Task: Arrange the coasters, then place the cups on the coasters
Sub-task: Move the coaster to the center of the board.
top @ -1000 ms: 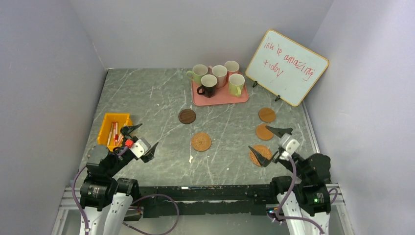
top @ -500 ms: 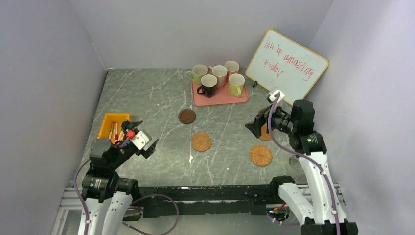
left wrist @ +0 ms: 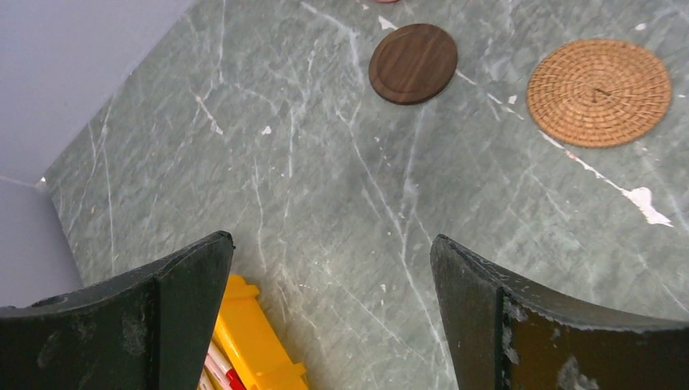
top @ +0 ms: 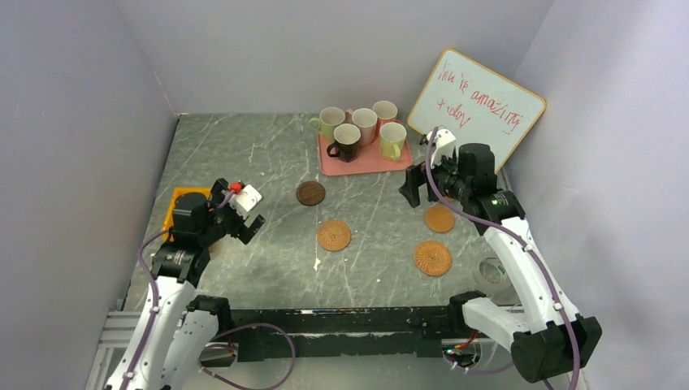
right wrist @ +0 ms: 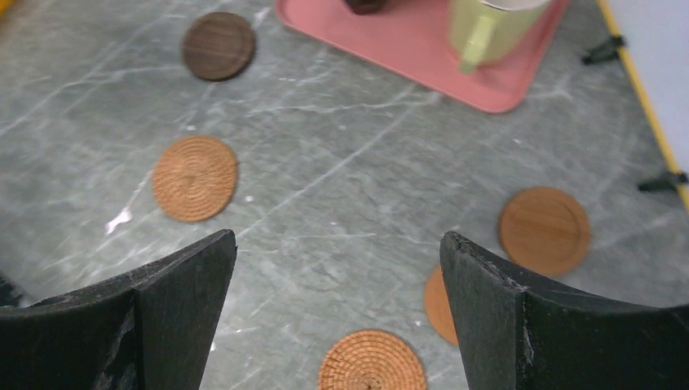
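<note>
Several cups [top: 363,126] stand on the pink tray [top: 370,162] at the back: a dark brown one [top: 345,140], two pale green, two pinkish. On the table lie a dark brown coaster [top: 310,192], woven coasters [top: 334,235] [top: 432,257] and a smooth orange one [top: 439,218]. My right gripper [top: 416,172] hangs open above the table just right of the tray; its view shows another orange coaster [right wrist: 543,230] and a green cup [right wrist: 487,24]. My left gripper [top: 244,213] is open at the left, above bare table [left wrist: 331,238], with the brown coaster [left wrist: 413,63] ahead.
A yellow bin [top: 173,203] of markers sits at the left, partly under my left arm, its corner by my left finger [left wrist: 252,341]. A whiteboard [top: 475,110] with red writing leans at the back right. Grey walls close in three sides.
My right arm has sunk a little and swung from the near edge to the back right, over the orange coasters. My left arm has come down and reached further onto the table. Both grippers stay open.
</note>
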Robot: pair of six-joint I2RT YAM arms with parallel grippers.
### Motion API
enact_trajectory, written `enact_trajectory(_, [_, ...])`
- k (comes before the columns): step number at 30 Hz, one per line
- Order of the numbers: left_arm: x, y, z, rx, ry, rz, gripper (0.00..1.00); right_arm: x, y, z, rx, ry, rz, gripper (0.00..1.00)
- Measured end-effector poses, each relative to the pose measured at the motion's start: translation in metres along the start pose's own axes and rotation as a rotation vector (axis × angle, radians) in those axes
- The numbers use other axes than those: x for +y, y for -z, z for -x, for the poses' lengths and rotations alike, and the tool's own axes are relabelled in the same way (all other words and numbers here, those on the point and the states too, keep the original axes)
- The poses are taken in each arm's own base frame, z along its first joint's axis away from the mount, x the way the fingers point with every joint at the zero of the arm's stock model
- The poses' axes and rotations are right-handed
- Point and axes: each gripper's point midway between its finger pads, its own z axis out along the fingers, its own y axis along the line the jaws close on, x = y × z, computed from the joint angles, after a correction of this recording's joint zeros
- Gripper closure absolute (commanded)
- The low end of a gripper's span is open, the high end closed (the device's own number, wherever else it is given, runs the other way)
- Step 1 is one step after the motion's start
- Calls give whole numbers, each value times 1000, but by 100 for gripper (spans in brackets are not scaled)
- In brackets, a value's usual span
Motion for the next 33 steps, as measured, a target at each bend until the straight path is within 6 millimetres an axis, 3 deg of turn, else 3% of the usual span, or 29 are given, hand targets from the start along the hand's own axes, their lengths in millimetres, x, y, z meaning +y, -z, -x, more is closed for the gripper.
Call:
enact_trajectory(6, [18,-14,-5,65,8,48,4,-26,-1,-2,18,-6,-168,0])
enact_trajectory(10, [19,-33,-7,115,-1,31,4,-26,3,1,18,16,-173,0])
enact_trajectory(17, [-9,-72,-15,193,-79,-33,4,-16,20,31,-71,109,-133,0])
enact_trajectory(21, [-28,-91,-13,189,-140,-86,4,-14,14,45,-72,122,-99,0])
enact_trajectory(27, [-35,-104,-9,156,-165,-124,4,-14,-14,23,34,97,-53,0])
enact_trajectory(33, [-37,-109,17,59,-162,-151,4,-8,-31,10,89,92,-15,0])
